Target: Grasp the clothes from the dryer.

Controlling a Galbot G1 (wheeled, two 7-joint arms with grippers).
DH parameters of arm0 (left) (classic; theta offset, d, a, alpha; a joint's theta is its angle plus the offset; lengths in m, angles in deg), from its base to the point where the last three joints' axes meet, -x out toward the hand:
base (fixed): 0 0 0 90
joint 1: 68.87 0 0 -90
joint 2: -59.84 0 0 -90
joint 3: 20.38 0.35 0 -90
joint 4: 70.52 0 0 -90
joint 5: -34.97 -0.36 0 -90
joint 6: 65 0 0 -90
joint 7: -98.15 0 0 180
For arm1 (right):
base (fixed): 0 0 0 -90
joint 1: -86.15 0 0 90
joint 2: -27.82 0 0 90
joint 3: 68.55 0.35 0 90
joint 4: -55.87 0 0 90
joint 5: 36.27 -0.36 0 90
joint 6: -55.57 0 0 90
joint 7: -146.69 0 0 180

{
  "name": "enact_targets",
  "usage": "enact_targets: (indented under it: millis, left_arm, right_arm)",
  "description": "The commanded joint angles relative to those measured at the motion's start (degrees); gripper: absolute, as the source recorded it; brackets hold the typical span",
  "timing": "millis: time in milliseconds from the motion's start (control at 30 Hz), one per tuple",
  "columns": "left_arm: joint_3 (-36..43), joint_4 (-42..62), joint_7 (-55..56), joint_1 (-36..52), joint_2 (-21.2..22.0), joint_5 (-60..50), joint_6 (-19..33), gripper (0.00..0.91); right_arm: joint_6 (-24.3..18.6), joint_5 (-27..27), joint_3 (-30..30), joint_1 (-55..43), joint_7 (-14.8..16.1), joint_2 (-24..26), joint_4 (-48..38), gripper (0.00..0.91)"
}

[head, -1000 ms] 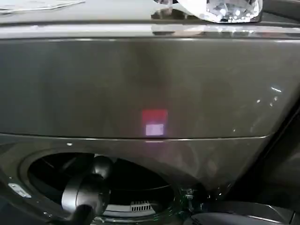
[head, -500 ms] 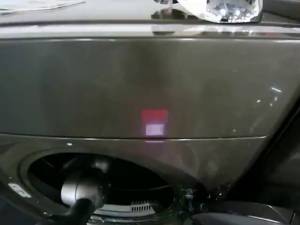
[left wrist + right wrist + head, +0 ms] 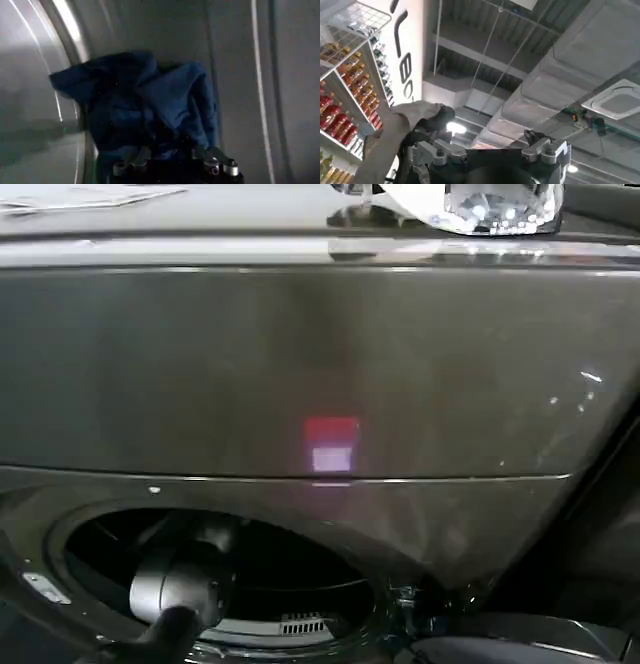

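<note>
The dryer (image 3: 300, 364) is dark bronze-grey, with a small red light (image 3: 330, 432) on its front panel and its round porthole (image 3: 260, 569) open at the lower left. My left arm (image 3: 180, 594) reaches through the porthole into the drum. Inside, the clothes (image 3: 150, 100), a crumpled blue garment, lie heaped against the drum wall (image 3: 240, 75). My left gripper (image 3: 172, 152) is open, its fingers spread on either side of the garment's near edge. My right gripper (image 3: 487, 142) is open and points up at the ceiling, away from the dryer. A grey-beige cloth (image 3: 390, 140) hangs beside one of its fingers.
A clear glass object (image 3: 480, 204) and some papers (image 3: 80, 196) sit on top of the dryer. The porthole rim loosely surrounds my left arm. A shelf of bottles (image 3: 340, 100) and ceiling ducts show past my right gripper.
My left arm has sunk a little lower and deeper into the porthole. The dryer itself has not changed.
</note>
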Motion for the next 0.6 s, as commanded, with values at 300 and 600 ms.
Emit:
enact_targets:
  millis: [300,600]
  left_arm:
    - [1.5,-3.9,8.0,-1.4,1.6,14.0,-4.0,0.0]
    - [3.6,-10.6,21.7,-4.3,2.1,31.5,-8.0,0.0]
  right_arm:
    - [0.0,0.0,0.2,0.1,0.1,0.2,-0.3,0.907]
    - [0.0,0.4,-0.3,-0.4,0.7,0.3,-0.5,0.907]
